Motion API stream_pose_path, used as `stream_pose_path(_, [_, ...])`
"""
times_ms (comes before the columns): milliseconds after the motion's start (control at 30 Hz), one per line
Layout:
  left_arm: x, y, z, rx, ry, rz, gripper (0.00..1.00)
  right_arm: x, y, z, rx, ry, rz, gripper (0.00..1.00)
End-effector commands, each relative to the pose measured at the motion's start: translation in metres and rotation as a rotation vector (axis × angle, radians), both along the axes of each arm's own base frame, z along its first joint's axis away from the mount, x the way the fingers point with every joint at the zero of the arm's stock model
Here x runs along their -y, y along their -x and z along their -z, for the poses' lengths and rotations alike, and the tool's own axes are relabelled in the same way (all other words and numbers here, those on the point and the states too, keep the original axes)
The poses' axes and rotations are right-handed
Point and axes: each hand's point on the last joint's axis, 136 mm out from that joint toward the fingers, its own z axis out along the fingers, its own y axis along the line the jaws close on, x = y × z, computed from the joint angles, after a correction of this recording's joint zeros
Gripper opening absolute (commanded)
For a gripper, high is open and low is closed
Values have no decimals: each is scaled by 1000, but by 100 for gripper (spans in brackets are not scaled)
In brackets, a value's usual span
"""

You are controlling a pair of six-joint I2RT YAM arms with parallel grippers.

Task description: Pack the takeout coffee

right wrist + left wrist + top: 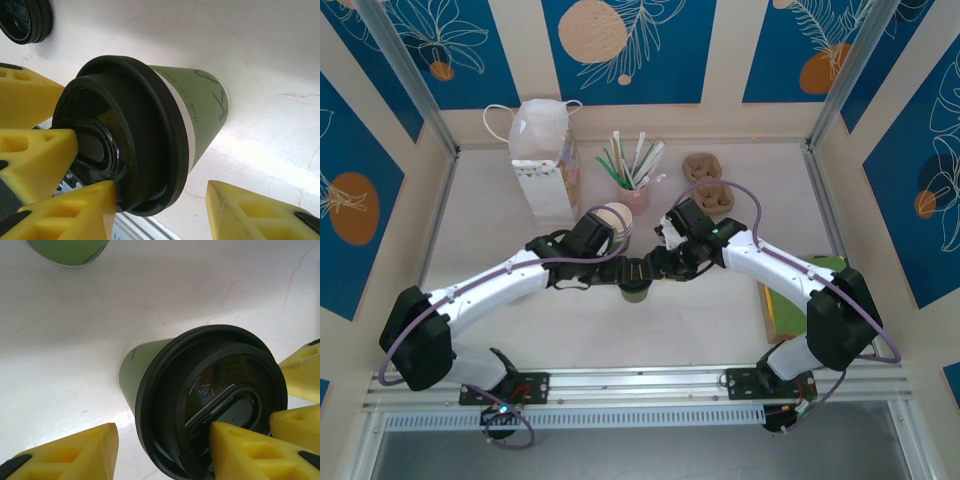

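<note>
**Overhead view.** You see the takeout coffee [636, 291], a green paper cup under a round black lid [220, 395]. It stands on the pale counter [700, 330] near the middle, just in front of the stack of lidless green cups [616, 222]. Both arms meet over it.

**Left wrist view.** Your left end effector [162, 440] is open. One yellow finger [250, 455] lies against the lid's top face. The opposite finger [75, 455] stands clear of the cup, with bare counter between them.

**Right wrist view.** Your right end effector [160, 192] is likewise open. One finger [75, 210] touches the lid's top face, and its partner finger [260, 215] hangs well apart from the cup wall. Neither end effector grips the cup.

**Background.** A white paper bag [545, 165] with handles stands at the far left of the counter. The pink cup of straws [633, 190] is to its right, and brown cardboard carriers [702, 163] lie further right.
</note>
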Motion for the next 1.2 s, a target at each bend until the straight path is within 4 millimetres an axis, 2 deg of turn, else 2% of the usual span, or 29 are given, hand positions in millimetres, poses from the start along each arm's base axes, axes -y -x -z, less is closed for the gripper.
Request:
stream_pose_path(0, [-16, 21, 29, -83, -123, 27, 50, 3, 9, 2, -29, -7, -15, 48])
stream_pose_path(367, [-15, 25, 37, -96, -130, 36, 50, 25, 24, 55, -120, 125, 0, 40])
stream_pose_path(600, [-18, 29, 42, -106, -140, 35, 50, 35, 29, 71, -140, 175, 11, 40])
stream_pose_path(733, [-18, 28, 39, -101, -140, 33, 50, 29, 23, 56, -119, 144, 6, 40])
stream_pose_path(1000, [-19, 27, 36, -95, -139, 31, 50, 3, -4, -4, -26, -1, -3, 46])
stream_pose_path(1067, [-19, 28, 35, -93, -138, 32, 50, -1, -10, -12, -16, -26, 0, 48])
stream_pose_path(1167, [-18, 27, 35, -93, -133, 33, 50, -5, -20, -13, -10, -36, 6, 49])
